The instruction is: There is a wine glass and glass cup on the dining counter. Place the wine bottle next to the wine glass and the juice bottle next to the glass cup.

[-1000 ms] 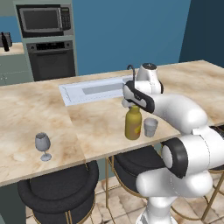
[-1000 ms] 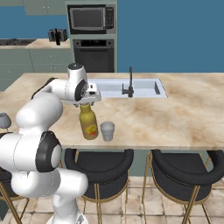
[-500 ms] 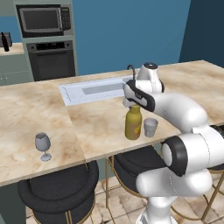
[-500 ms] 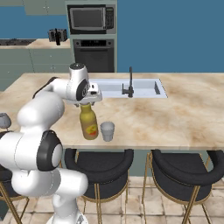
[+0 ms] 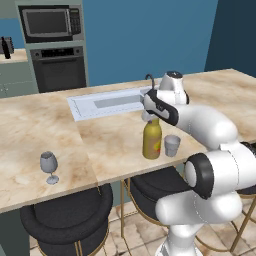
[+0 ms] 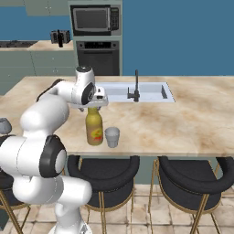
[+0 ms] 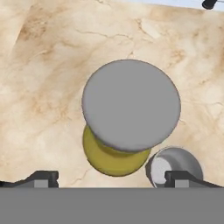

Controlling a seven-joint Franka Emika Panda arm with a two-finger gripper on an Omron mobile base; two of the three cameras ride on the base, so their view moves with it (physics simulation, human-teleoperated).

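Observation:
The juice bottle [image 5: 152,141] [image 6: 94,128] stands upright on the dining counter [image 5: 40,130] [image 6: 196,123], close to its front edge. The glass cup [image 5: 172,145] [image 6: 112,137] sits just beside it, a small gap apart. My gripper [image 5: 151,118] [image 6: 93,106] [image 7: 113,178] hovers right over the bottle's grey cap [image 7: 131,105]. It is open, with the fingertips [image 7: 41,177] spread wide on either side and touching nothing. The wine glass [image 5: 48,165] [image 6: 3,125] stands far along the counter, away from the bottle. The wine bottle stands far off on the back counter.
An inset sink [image 5: 107,103] [image 6: 151,91] with a black faucet [image 6: 135,87] lies behind the bottle. Black stools [image 5: 67,220] [image 6: 192,176] stand under the counter's front edge. A microwave [image 5: 49,22] and oven [image 6: 98,57] line the back wall.
The fingers have spread apart and let go of the juice bottle, which stays standing beside the glass cup. The arm has hardly moved.

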